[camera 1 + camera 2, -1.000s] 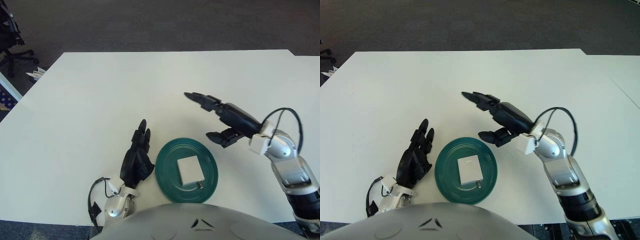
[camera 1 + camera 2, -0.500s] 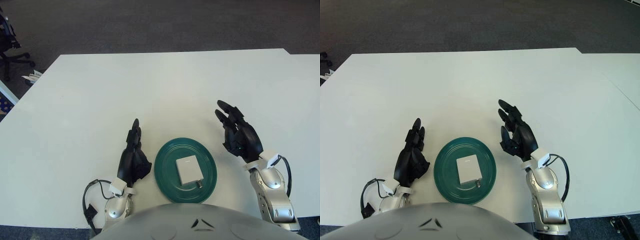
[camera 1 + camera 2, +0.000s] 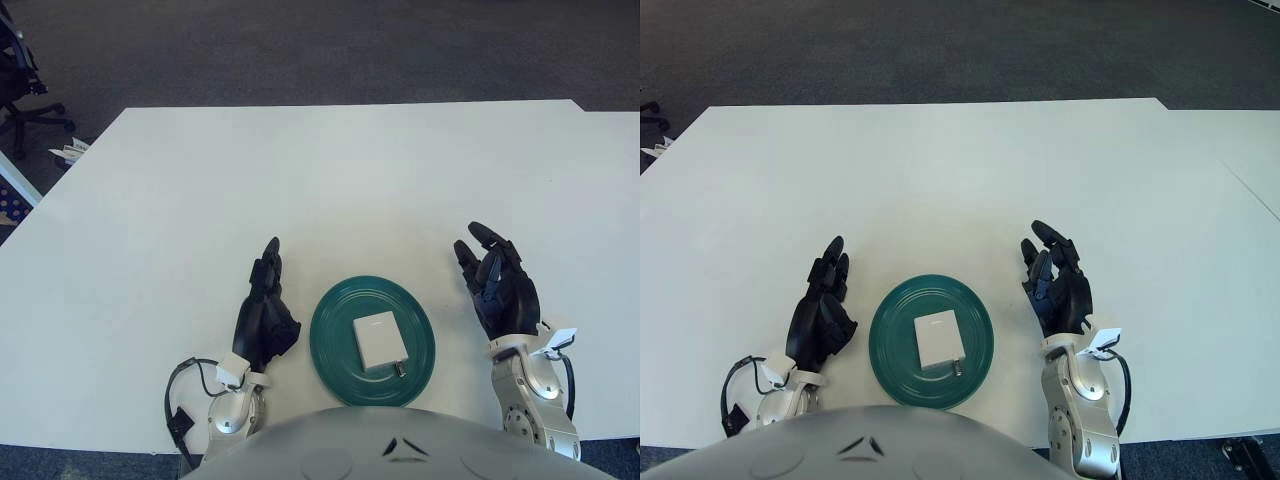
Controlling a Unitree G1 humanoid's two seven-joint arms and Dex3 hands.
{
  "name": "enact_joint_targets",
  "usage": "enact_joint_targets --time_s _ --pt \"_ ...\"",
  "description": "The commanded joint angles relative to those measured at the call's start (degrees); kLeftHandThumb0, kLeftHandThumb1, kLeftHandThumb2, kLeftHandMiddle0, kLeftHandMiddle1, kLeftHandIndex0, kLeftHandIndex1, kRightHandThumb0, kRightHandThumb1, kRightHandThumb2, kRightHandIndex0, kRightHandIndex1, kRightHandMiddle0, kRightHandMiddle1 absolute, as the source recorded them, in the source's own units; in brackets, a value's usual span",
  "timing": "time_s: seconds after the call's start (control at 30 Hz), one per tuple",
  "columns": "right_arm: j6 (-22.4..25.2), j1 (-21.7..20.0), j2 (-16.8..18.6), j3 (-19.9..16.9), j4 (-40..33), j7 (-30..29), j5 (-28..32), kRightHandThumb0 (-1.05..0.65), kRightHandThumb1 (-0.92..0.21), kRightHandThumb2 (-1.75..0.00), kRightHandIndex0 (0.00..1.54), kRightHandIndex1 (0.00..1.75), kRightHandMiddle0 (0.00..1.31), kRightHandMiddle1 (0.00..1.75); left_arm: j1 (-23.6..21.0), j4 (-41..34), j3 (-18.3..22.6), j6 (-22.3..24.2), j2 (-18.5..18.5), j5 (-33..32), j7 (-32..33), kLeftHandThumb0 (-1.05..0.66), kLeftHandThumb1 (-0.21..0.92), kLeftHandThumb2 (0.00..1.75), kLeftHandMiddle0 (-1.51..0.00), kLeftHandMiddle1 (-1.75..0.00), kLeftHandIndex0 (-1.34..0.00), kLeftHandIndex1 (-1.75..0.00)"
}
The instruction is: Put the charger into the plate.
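1. Two hands are seen low over the white table, one each side of the green plate; nothing is held by either.
2. Right hand is raised just R of the plate, fingers spread loose & pointing away from the robot, palm turned toward the plate.
3. Left hand is shown just L of the plate, fingers extended & relaxed, apart from the rim.
4. White charger is seen lying flat inside the plate, approx. centred, w/ its metal prongs at the near-right corner.
5. Office chair is seen on dark floor beyond the table's far-left corner.
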Motion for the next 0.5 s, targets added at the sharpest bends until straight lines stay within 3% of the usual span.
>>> enact_joint_targets --time_s 0.0,0.47 --pt "-1.85 1.06 -0.12 1.48 -0.08 0.99 -1.50 -0.88 -0.92 -0.68 0.38 0.00 0.16 0.81 1.66 1.58 0.38 3.10 0.56 -1.17 -0.32 -1.04 0.92 1.13 -0.13 -0.01 0.00 -0.41" --pt "-8.13 0.24 2.07 3.56 8.85 1.19 -4.75 -0.88 -0.92 -0.69 0.28 0.00 0.07 0.78 1.67 0.83 0.28 6.12 1.01 -5.25 -1.96 -1.05 0.92 1.09 -0.16 -0.01 0.00 -0.42"
